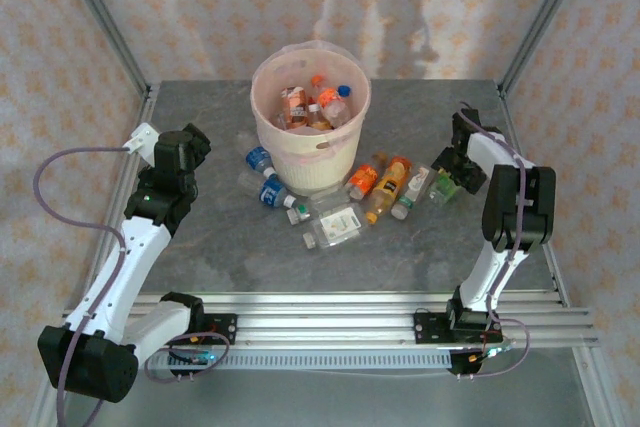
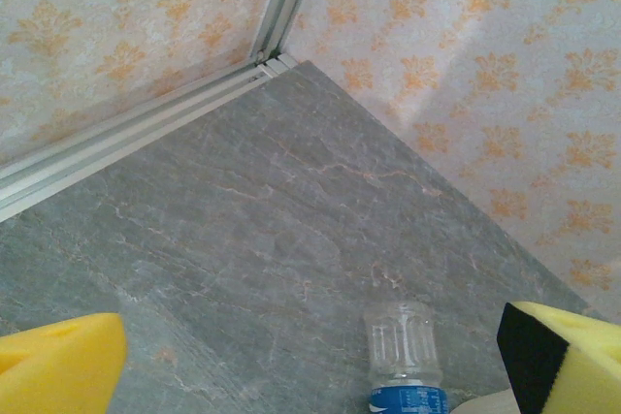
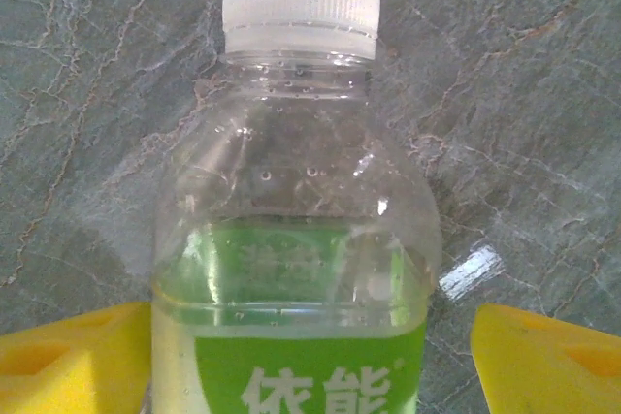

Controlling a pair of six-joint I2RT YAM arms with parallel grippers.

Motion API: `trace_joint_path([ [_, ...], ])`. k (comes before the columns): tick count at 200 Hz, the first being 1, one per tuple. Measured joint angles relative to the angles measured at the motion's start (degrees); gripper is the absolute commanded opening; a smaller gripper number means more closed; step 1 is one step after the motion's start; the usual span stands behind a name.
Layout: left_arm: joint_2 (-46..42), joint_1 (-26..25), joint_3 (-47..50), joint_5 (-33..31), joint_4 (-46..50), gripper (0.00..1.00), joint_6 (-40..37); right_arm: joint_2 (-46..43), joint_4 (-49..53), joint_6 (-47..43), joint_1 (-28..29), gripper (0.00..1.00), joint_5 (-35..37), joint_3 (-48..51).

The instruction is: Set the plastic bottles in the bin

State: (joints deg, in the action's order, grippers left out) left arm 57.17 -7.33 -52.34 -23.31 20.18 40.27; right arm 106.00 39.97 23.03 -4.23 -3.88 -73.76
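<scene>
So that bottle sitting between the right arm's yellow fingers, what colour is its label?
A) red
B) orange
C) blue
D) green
D: in the right wrist view, the clear bottle between the open jaws of the right gripper carries a green label with white characters, below a white cap.

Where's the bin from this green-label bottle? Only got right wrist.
Observer: The bin stands to the left of the right tool, centre and a bit farther back.
Operator: Anything between?
Observer: Loose bottles lie in a row between them.
Operator: Left tool?
Observer: The left tool is open and empty, with a blue-label bottle lying just ahead of it.
</scene>
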Motion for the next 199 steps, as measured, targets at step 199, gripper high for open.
trace_joint_path([
  [199, 0.0, 0.0, 0.0, 0.15, 0.0, 1.0, 0.42, -16.39, 1.92, -0.39, 0.02, 0.47, 2.8, 2.38],
])
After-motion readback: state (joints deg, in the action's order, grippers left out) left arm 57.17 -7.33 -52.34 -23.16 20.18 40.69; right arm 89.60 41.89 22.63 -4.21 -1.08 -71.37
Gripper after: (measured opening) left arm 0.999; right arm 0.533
